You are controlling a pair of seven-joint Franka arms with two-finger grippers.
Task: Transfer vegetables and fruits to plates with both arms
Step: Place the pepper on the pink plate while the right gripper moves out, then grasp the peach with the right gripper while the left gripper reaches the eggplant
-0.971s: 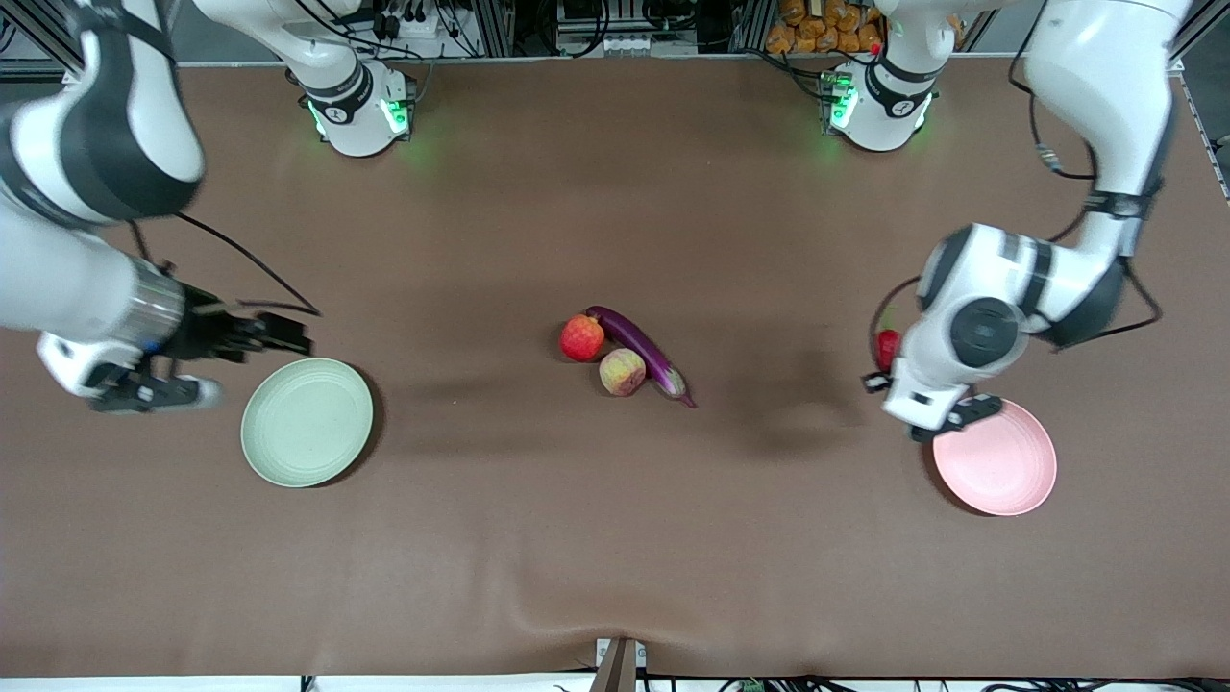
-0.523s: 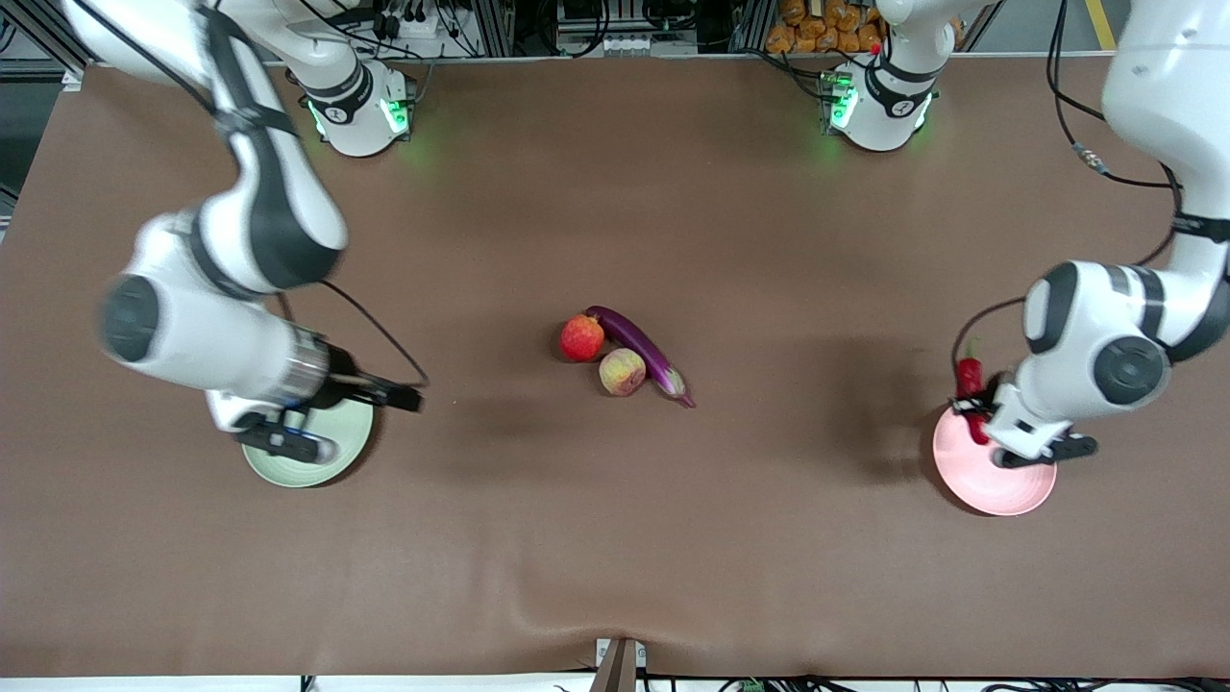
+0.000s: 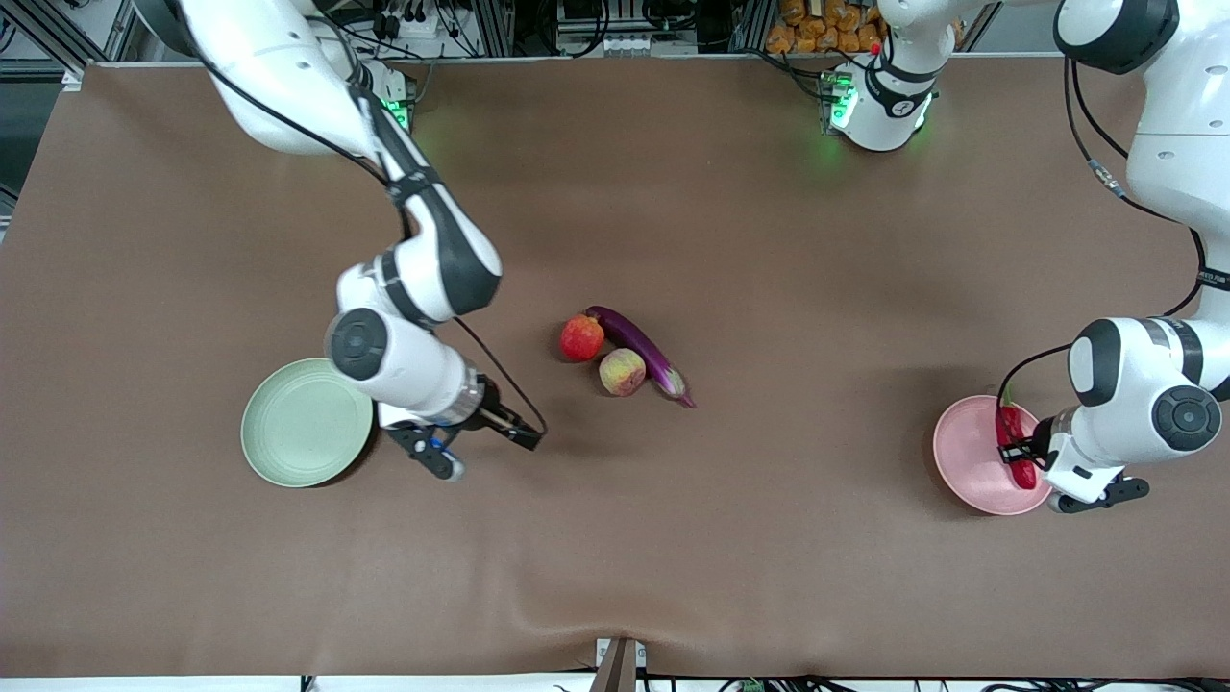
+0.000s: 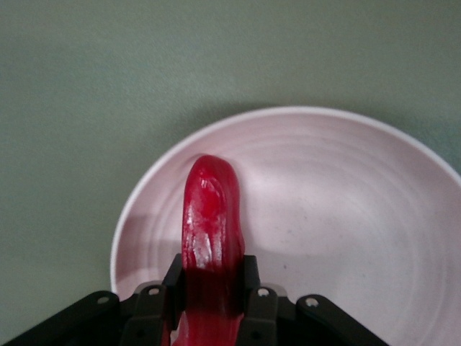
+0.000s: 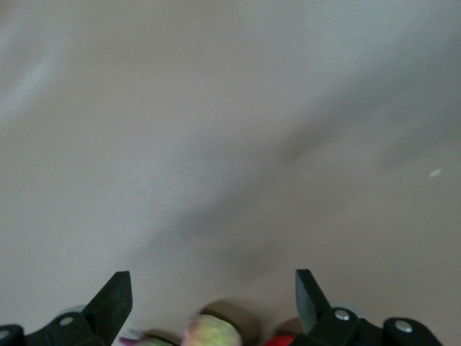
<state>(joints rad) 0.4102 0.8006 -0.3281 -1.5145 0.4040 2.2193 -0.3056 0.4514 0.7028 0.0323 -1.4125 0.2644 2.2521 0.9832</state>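
I have the chili pepper (image 4: pixel 210 223) clamped in the left end effector (image 4: pixel 209 288), hanging over the pink plate (image 3: pixel 966 452). If I release too high, I reckon it rolls off the rim. The right end effector (image 3: pixel 471 437), fingers apart and empty, hangs over the bench (image 3: pixel 673 557) between the green plate (image 3: pixel 306 421) and the peach (image 3: pixel 622 372); coming in carelessly could nudge the peach into the eggplant (image 3: pixel 639 348).

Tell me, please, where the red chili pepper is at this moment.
The red chili pepper is clamped in the left gripper over the pale pink plate, at the left arm's end of the table.
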